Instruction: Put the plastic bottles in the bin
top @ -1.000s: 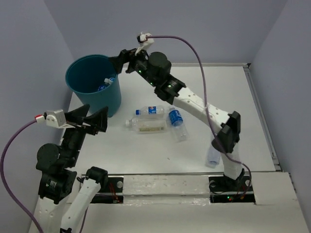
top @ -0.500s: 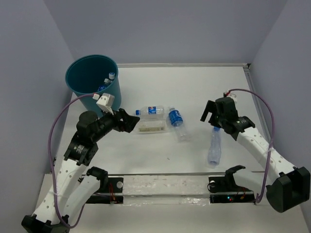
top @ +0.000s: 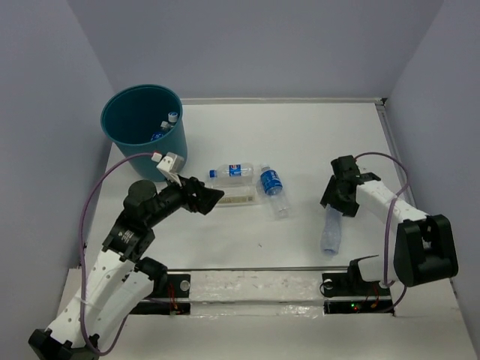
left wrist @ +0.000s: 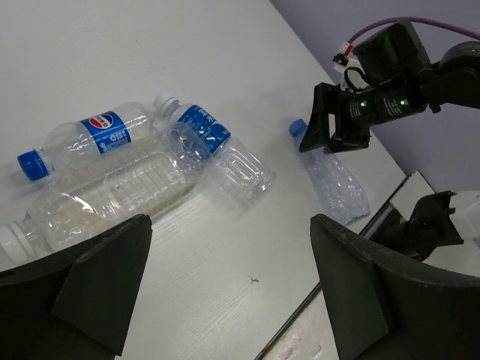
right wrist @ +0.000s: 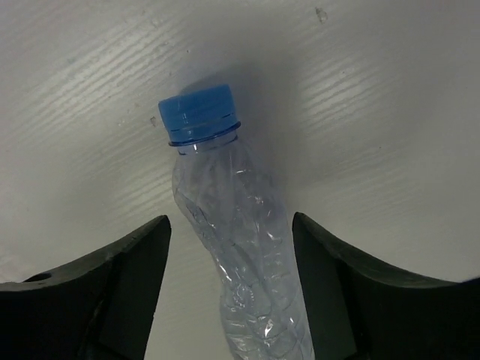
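The teal bin stands at the back left with bottles inside. Three plastic bottles lie mid-table: a blue-labelled one, a larger cream-labelled one and another blue-labelled one. My left gripper hovers open beside the cream-labelled one, with nothing in it. A crumpled clear bottle with a blue cap lies at the right. My right gripper straddles its upper body, open, with a gap on each side.
A raised lip runs along the table's right side, and purple walls close in the back and both sides. A metal rail crosses the near edge between the arm bases.
My right arm swung from over the bin to the right side and came down over the crumpled bottle, its jaws narrowing. My left arm moved right and down towards the middle bottles.
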Tool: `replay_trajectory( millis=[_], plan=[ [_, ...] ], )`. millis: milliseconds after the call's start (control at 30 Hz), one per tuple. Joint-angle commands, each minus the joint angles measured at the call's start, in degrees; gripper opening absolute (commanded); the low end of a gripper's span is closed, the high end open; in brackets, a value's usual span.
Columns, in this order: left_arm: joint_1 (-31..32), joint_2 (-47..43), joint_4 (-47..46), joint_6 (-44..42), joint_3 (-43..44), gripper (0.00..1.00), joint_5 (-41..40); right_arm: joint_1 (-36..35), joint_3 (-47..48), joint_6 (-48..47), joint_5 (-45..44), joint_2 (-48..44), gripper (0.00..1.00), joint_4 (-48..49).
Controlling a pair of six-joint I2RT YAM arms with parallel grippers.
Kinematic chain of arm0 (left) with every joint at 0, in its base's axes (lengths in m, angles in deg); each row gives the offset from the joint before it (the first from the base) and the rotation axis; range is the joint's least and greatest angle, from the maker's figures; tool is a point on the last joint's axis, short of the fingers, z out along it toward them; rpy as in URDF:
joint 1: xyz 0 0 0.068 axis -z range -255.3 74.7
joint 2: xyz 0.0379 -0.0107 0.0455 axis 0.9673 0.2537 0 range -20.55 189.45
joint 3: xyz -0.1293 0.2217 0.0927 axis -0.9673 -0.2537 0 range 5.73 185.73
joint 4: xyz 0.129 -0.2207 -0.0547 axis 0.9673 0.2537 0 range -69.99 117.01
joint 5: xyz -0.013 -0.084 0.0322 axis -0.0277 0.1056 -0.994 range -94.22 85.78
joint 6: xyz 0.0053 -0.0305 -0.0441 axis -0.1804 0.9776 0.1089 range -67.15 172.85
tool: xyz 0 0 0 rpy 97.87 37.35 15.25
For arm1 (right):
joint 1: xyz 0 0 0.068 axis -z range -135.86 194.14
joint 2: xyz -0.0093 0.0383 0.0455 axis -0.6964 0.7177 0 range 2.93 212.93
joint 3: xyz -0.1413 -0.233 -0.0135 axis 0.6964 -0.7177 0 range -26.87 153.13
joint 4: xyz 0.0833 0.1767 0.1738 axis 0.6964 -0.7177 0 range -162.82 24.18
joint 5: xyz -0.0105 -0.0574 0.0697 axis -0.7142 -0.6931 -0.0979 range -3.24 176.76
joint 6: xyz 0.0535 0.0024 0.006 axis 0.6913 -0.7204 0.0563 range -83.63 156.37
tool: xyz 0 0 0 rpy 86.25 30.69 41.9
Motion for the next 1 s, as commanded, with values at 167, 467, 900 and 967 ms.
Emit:
replay_trajectory(
  millis=[167, 467, 900, 967],
  plan=[
    [0.2, -4.9, -1.7, -1.5, 0.3, 0.96, 1.6, 0.0, 3.0, -0.5, -1.7, 0.9, 0.20, 1.0],
    [-1.3, -19.5, -2.7, -1.9, 1.4, 0.98, -6.3, -13.0, 30.9, -4.4, -4.2, -9.8, 0.06, 0.1],
    [-4.8, -31.0, 11.3, 5.7, 5.0, 0.99, -50.4, -36.8, 97.0, -14.8, 14.2, 50.7, 0.10, 42.8],
    [-4.8, -31.4, 12.2, 6.6, 5.0, 0.99, -51.9, -38.0, 109.9, -14.4, 16.0, 57.0, 0.08, 44.7]
  ],
)
